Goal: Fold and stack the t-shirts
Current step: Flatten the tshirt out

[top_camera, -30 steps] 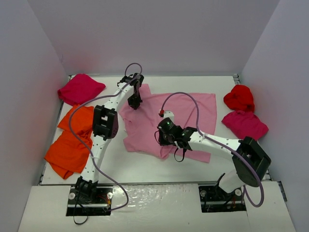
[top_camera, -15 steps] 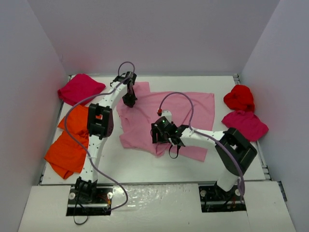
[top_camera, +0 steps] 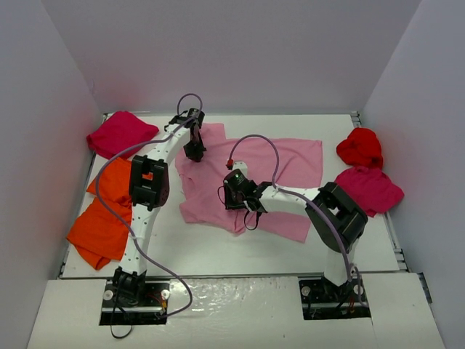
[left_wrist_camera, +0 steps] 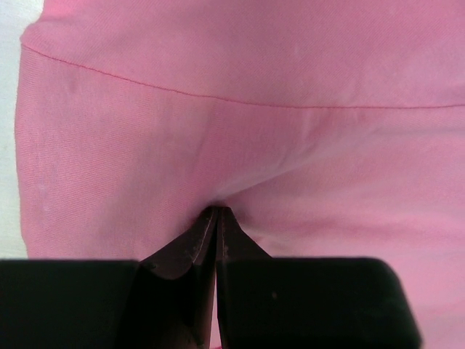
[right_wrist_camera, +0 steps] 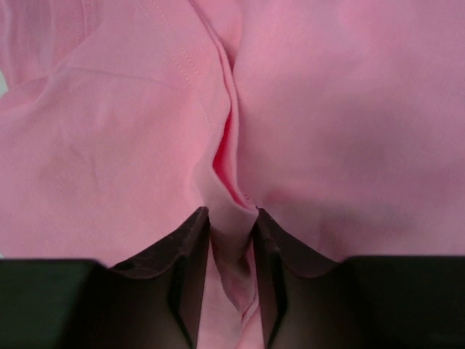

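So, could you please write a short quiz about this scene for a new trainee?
1. What colour is the t-shirt spread in the middle of the table? A) orange B) light pink C) bright red
2. True or false: the left claw is open above the bare table.
3. Fill in the missing word: the right claw is closed on a ____ of the t-shirt.
Key: 1 B. 2 False, it is shut on the t-shirt. 3 fold.
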You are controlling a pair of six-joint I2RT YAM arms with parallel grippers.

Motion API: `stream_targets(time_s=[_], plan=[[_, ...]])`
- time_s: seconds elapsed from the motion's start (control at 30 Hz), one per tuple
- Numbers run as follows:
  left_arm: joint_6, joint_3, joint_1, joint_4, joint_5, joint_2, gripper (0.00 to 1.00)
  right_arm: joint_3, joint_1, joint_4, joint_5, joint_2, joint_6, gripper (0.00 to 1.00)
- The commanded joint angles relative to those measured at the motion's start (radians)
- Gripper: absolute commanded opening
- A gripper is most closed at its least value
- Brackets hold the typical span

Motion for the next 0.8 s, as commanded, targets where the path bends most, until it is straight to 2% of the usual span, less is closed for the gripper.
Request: stream_targets(time_s=[0.0, 0.27, 0.5, 0.77], plan=[[0.014, -0.019, -0.005, -0.005, 0.035, -0.019, 0.00, 0.018, 0.025, -0.020, 0.027, -0.109, -0.009, 0.22], [0.012, -0.003, -0.010, -0.003, 0.034, -0.004, 0.00, -0.014, 0.094, -0.066, 0.039, -0.221, 0.009, 0.00], [0.008, 0.027, -0.019, -0.005, 0.033, 0.018, 0.00, -0.051, 0.237, -0.078, 0.029, -0.273, 0.085, 0.00], [-0.001, 0.028, -0.019, 0.013, 0.032, 0.021, 0.00, -0.107, 0.413, -0.091, 0.051, -0.240, 0.157, 0.00]])
